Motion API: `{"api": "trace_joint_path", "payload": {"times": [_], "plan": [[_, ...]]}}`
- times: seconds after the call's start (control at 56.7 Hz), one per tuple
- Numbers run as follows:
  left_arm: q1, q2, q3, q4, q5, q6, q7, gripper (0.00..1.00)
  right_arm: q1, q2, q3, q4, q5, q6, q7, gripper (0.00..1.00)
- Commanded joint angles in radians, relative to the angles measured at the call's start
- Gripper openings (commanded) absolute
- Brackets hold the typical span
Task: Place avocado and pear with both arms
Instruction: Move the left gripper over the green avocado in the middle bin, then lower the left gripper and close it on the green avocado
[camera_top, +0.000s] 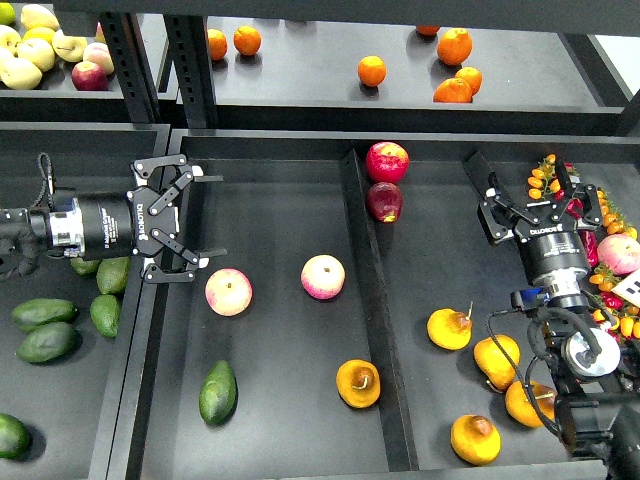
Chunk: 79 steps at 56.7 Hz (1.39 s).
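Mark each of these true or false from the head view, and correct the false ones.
1. The left claw is open and holds nothing. True.
2. An avocado lies in the same tray section as two pink apples. True.
3. The pear in the middle section is gripped by the right claw. False: it lies free on the tray floor; the right claw is up near the red apples.
4. The oranges sit in the front tray. False: they are on the shelf behind.
5. Several avocados lie in the left bin. True.
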Motion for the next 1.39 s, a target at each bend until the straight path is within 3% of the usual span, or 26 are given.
{"api": "trace_joint_path", "payload": {"times": [0.0,0.318,0.547,1.041,1.376], "plan": [[-0.056,0.001,0.105,0.001,0.121,0.0,0.0,1.0,0.021,-0.023,-0.008,-0.026,0.0,-0.001,-0.014,1.0],[-0.207,-0.005,0.369,0.0,0.302,0.0,0.0,1.0,0.07,-0.09,-0.011,-0.069,0.032,-0.001,-0.04,1.0],[-0.224,-0.074,0.475,0.001,0.424,0.0,0.0,1.0,0.066,-0.119,-0.009,-0.069,0.046,0.001,-0.041,1.0],[-0.229,-0.211,0.567,0.015,0.567,0.0,0.0,1.0,0.066,-0.122,-0.011,-0.079,0.045,0.001,-0.041,1.0],[-0.221,-0.27,0.623,0.129,0.676,0.0,0.0,1.0,0.06,-0.121,-0.008,-0.077,0.046,0.002,-0.04,1.0]]}}
